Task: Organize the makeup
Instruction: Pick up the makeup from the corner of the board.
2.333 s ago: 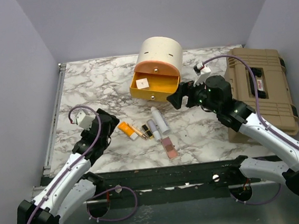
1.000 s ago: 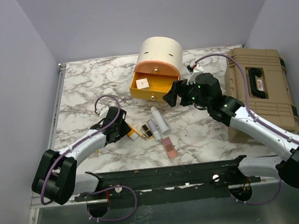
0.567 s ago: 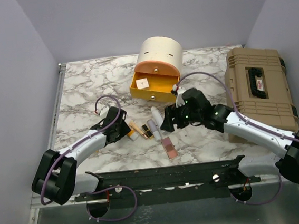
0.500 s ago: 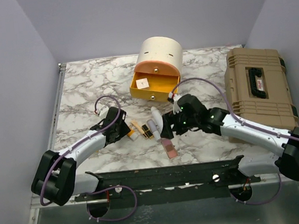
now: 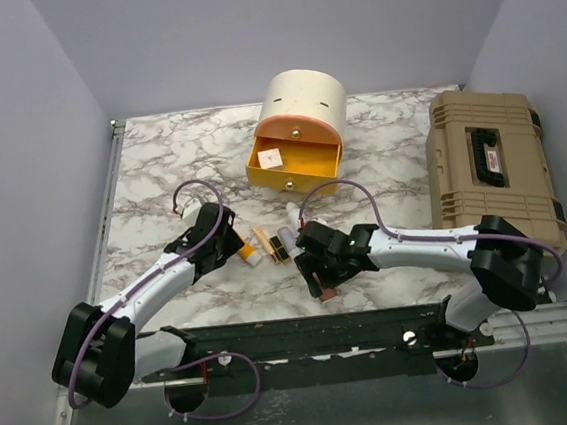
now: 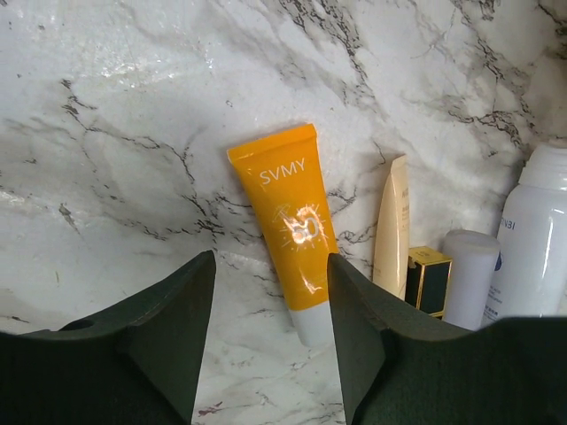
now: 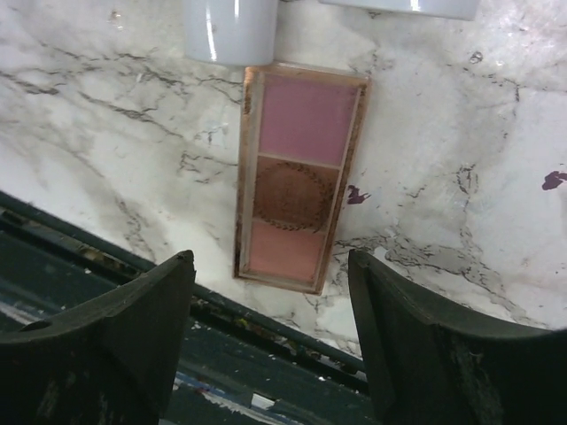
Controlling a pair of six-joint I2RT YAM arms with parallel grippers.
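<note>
The makeup lies in a cluster near the table's front. My left gripper [image 6: 270, 262] [image 5: 233, 247] is open, its fingers on either side of the cap end of an orange tube [image 6: 288, 232]. Right of that tube lie a slim cream tube [image 6: 392, 226], a gold-black lipstick [image 6: 429, 282] and white tubes [image 6: 536, 235]. My right gripper [image 7: 270, 258] [image 5: 319, 266] hangs open over the near end of the flat pink palette [image 7: 299, 177], without gripping it. A small white square compact [image 5: 270, 157] rests in the orange drawer.
The cream cylindrical case [image 5: 301, 100] stands at the back with its orange drawer [image 5: 310, 175] pulled out. A tan toolbox [image 5: 490, 167] fills the right side. The dark front rail [image 7: 266, 354] runs just below the palette.
My right arm swung from beside the case down to the palette at the front edge, its jaws narrowing a little. The left arm came down to the orange tube and is now moving slightly as its jaws open.
</note>
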